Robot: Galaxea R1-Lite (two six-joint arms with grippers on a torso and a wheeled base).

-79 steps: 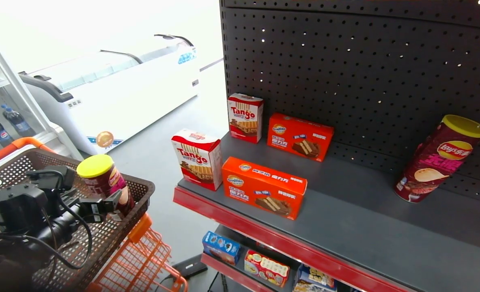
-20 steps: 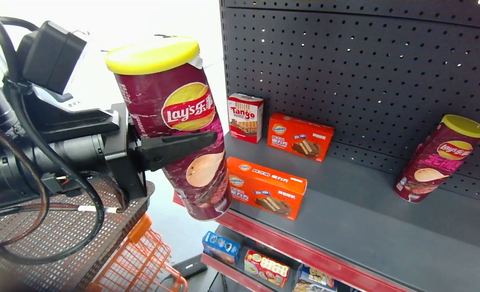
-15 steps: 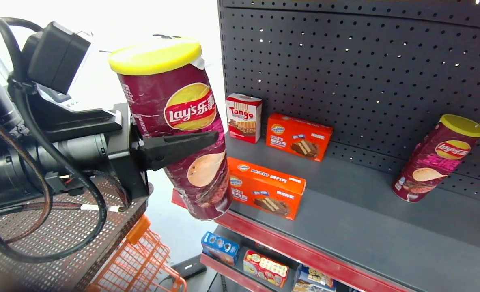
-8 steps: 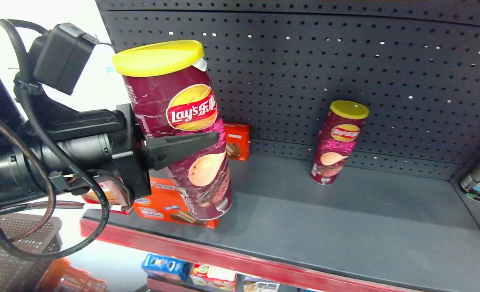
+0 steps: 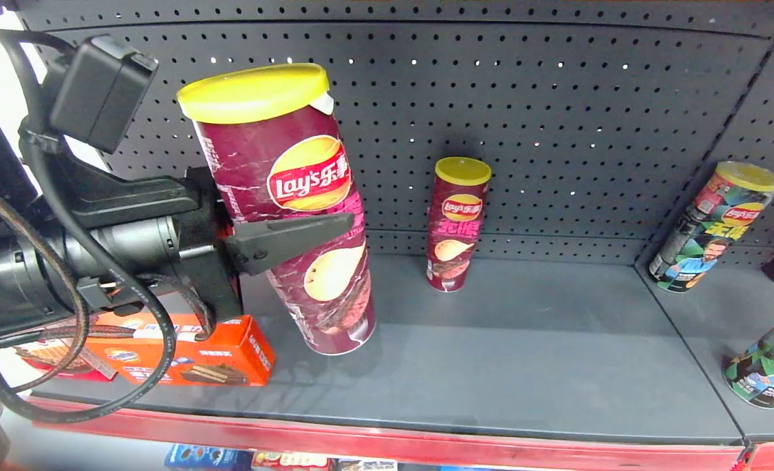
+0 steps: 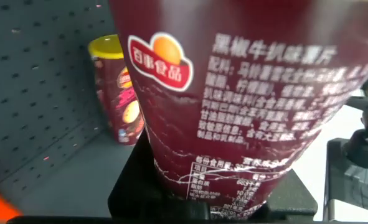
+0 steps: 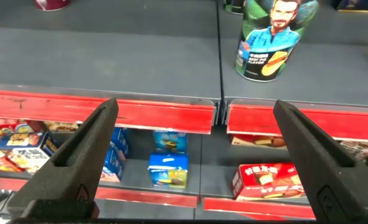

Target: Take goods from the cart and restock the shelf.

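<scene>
Head view first, quick: what's w/ the left gripper (image 5: 331, 219)?

— Clamped on a maroon chip can (image 5: 295, 176) w/ a yellow lid. One black finger (image 5: 282, 237) lies across the front at about mid-height. The other is hidden behind the can.

Where's that can vs. the shelf (image 5: 524, 353)?

— Over the grey deck, left part, toward the front. It's tilted, lid leaning to the robot's left. The bottom is low over the deck w/ a shadow under it; can't tell if it touches.

Neighbours?

— An orange wafer box (image 5: 190, 356) lies flat at the front edge, left of the can & partly behind the arm. A second chip can (image 5: 457, 226) stands upright at the back by the pegboard (image 5: 557, 118), right of the held one & well apart. Left wrist view has both: maroon chip can (image 6: 233, 93) up close, second chip can (image 6: 118, 93) beyond it. In the next bay to the right, a green-blue can (image 5: 707, 229) stands at the back.

And the right gripper (image 7: 196, 107)?

— Right wrist view: fingers spread wide, nothing between them. It faces the red shelf lip (image 7: 159, 115). A green can w/ a printed figure (image 7: 272, 40) stands on the deck above the lip, just past the divider. Below are a blue pack (image 7: 169, 168) & a red box (image 7: 268, 180) on the lower shelf.
</scene>
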